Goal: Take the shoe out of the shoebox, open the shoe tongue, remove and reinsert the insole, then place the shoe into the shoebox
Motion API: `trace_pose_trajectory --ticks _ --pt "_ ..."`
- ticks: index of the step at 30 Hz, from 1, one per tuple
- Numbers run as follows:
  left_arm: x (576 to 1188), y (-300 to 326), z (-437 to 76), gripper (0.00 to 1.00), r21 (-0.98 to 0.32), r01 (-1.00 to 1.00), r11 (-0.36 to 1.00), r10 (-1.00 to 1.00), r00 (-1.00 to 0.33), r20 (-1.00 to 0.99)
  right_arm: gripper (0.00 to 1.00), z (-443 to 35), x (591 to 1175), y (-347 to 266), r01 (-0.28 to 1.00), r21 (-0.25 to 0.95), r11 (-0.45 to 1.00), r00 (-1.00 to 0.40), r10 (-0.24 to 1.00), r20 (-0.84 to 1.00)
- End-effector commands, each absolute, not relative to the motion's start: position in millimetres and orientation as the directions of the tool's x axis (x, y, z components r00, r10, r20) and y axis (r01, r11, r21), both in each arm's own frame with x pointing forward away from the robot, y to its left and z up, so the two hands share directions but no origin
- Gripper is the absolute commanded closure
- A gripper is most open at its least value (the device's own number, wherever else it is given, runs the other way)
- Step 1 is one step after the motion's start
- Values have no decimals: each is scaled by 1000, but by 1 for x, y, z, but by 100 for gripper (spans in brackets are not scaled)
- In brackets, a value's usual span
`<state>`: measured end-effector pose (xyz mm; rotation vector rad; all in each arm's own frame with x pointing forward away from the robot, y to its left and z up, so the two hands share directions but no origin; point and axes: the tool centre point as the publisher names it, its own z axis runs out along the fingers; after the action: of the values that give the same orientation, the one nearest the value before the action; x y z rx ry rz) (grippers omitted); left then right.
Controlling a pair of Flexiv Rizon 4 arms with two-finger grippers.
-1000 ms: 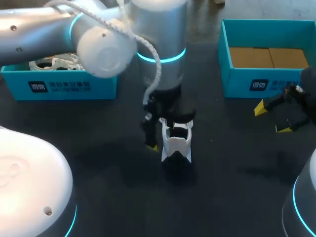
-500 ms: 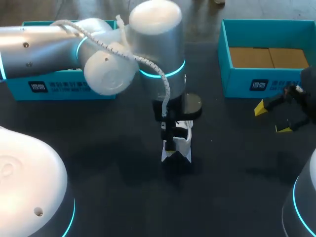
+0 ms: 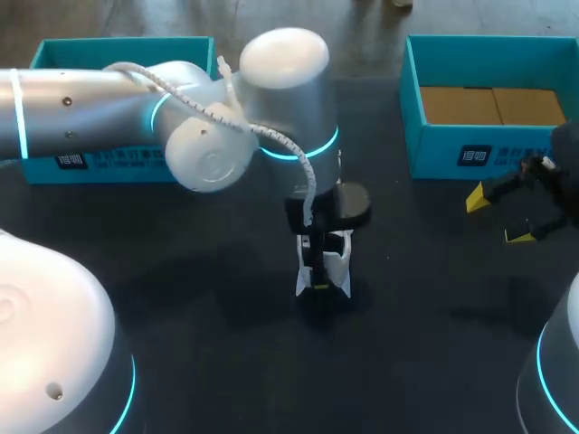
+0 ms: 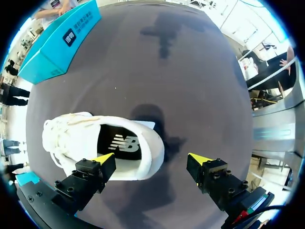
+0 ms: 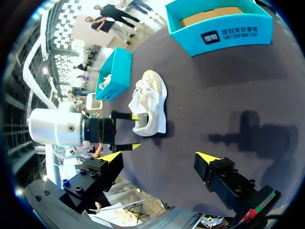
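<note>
Change: the left arm (image 3: 99, 99) has turned the left hand (image 4: 151, 160) and brought it lower over the shoe. The shoe and the right hand have kept their places.
Shoe: a white shoe (image 3: 324, 268) stands upright on its sole at the middle of the frame, out of both boxes.
Insole: the dark insole (image 4: 121, 143) lies flat inside the open collar.
Handling: it is probably light, with a soft, yielding upper and a stiffer sole. The loose laces (image 4: 57, 143) could snag.
Where to hold: the heel collar rim looks the firmest pinch. The insole seems thin and bendy and is best lifted at its heel edge.
Left hand: fingers apart. One tip is at the collar's edge and the other is off past the heel, gripping nothing.
Right hand: the right hand (image 3: 498, 217) is at the right edge of the frame, fingers apart and empty, well apart from the shoe.
Tabletop: the tabletop (image 3: 181, 362) is dark and matte, likely with fair grip under the sole.
Boxes: a teal box (image 3: 118, 43) sits at upper left. Another box (image 3: 434, 149) at upper right has a bare cardboard floor.
</note>
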<state>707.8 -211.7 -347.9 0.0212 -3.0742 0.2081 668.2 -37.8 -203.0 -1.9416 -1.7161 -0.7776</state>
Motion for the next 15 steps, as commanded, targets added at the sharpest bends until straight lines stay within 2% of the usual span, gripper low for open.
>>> trace_pose_trajectory --ticks 1,5,8,9,10,11,13,15 --pt "709 -220 -352 5 -110 -10 994 -3 -998 66 0 -203 668 -37 989 45 -141 77 749 659" --pt "702 -222 -359 15 -98 -7 995 1 -997 79 0 -203 668 -37 989 45 -141 77 749 659" --pt "699 -221 -364 19 -90 -11 996 -4 -996 84 0 -203 668 -37 989 45 -141 77 749 659" --pt "699 -221 -366 24 -88 -11 996 -3 -996 87 0 -203 668 -37 989 45 -141 77 749 659" --pt "699 -221 -367 41 -81 -14 997 -7 -997 83 0 -203 668 -37 989 45 -141 77 749 659" --pt "699 -221 -368 46 -80 -14 997 -7 -996 85 0 -203 668 -37 989 45 -141 77 749 659" --pt "700 -222 -369 53 -74 -17 997 -11 -996 87 0 -203 668 -37 989 45 -141 77 749 659" --pt "700 -222 -370 53 -73 -18 997 -11 -996 91 0 -203 668 -37 989 45 -141 77 749 659"
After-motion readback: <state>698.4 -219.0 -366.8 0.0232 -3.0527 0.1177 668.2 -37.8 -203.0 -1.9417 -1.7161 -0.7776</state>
